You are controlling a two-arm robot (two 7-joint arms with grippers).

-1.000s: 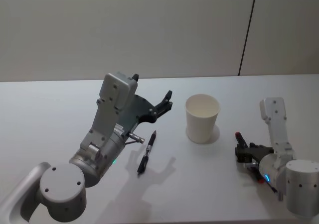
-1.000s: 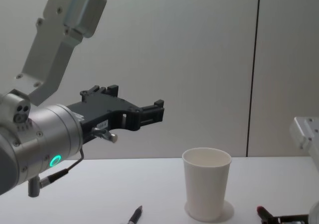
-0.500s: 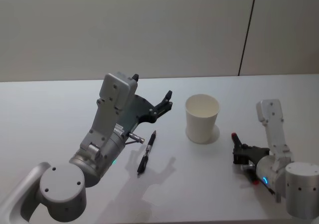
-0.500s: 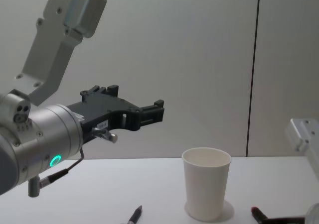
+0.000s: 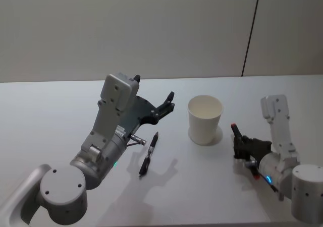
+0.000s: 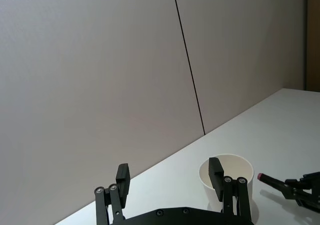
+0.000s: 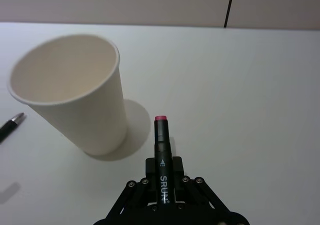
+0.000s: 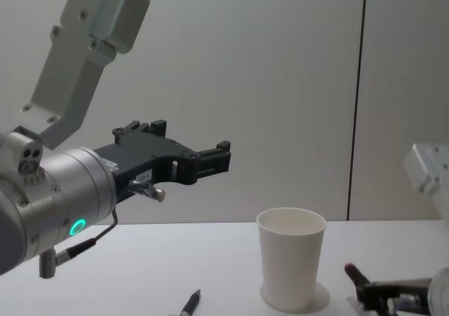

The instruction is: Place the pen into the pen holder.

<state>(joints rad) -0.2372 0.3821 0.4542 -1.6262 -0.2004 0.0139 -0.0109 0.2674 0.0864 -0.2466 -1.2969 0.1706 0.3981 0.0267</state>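
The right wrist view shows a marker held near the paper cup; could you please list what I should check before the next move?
1. Grip: right gripper shut on the black marker with a pink tip: ok.
2. Holder: white paper cup upright, mouth open: ok.
3. Cup interior: nothing seen inside: ok.
4. Marker above the rim: in the chest view its tip sits lower than the rim, beside the cup: not ok.
5. Path: left gripper open, raised, apart from the cup: ok.
6. Other pen: slim black pen lies on the white table, apart from the cup: ok.
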